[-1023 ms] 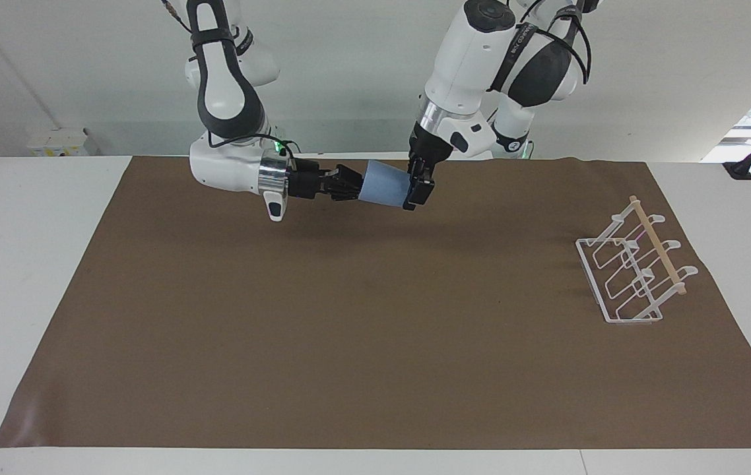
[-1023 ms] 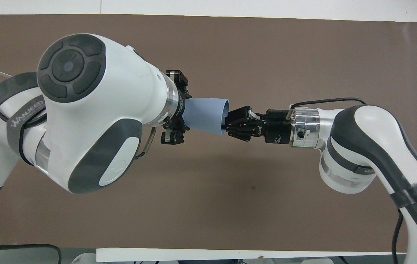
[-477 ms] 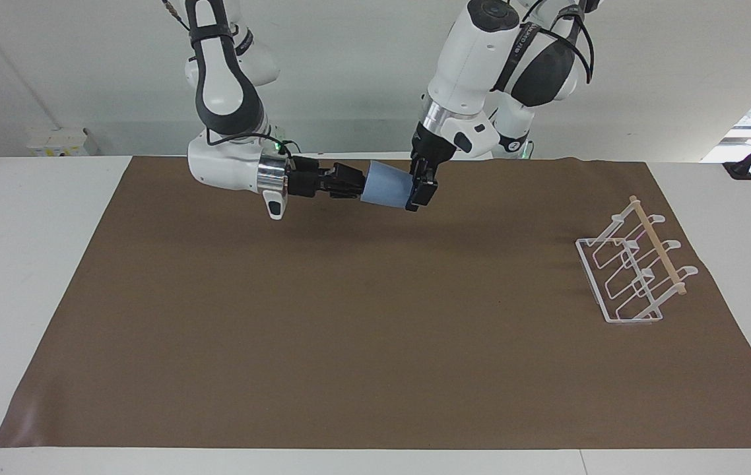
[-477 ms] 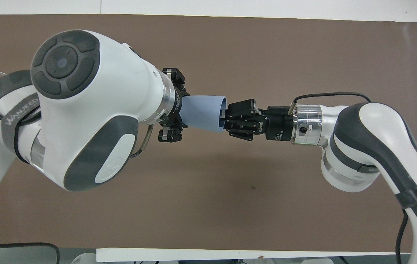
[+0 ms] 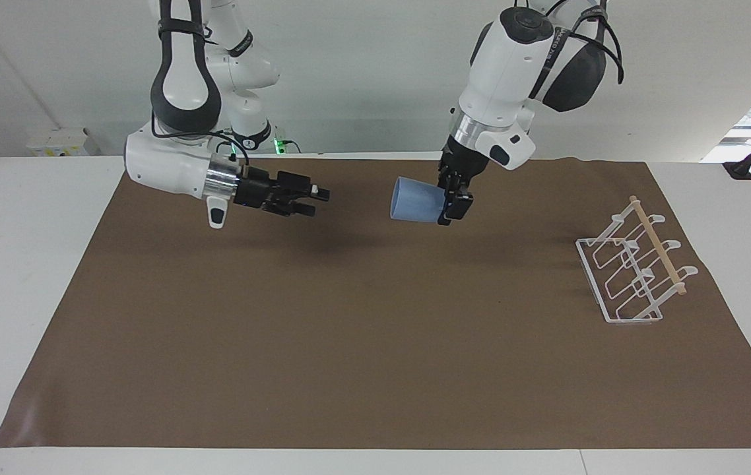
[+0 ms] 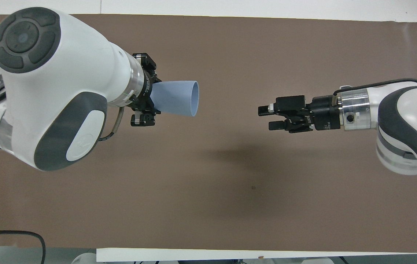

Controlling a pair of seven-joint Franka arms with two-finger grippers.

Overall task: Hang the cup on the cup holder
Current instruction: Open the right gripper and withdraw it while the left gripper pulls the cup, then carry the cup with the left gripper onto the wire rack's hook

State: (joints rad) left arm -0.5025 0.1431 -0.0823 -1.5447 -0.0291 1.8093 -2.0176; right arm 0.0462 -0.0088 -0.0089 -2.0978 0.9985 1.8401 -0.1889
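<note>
Blue plastic, the cup point(image 5: 416, 200) now hangs from the left pincer point(image 5: 453, 203) alone, clenched on its narrow base end and holding it on its side in the air over the brown mat point(image 5: 375, 369), rim turned toward the right arm. A second ago both pincers were on it: the right pincer point(image 5: 313, 201) had its fingers at the rim while the left clamped the base. Since then the right pincer has released, its fingers spread, and has drawn well apart from the cup toward its own end of the counter point(image 5: 32, 277); the left arm has carried the cup a little toward the holder's end.

So the handover looks finished. The holder point(image 5: 633, 270), a white wire rack with a wooden rod, stands on the mat at the left arm's end, well apart from the cup and with nothing on it. What remains, as I judge it, is the carry to the holder and slipping the open rim over a prong.
</note>
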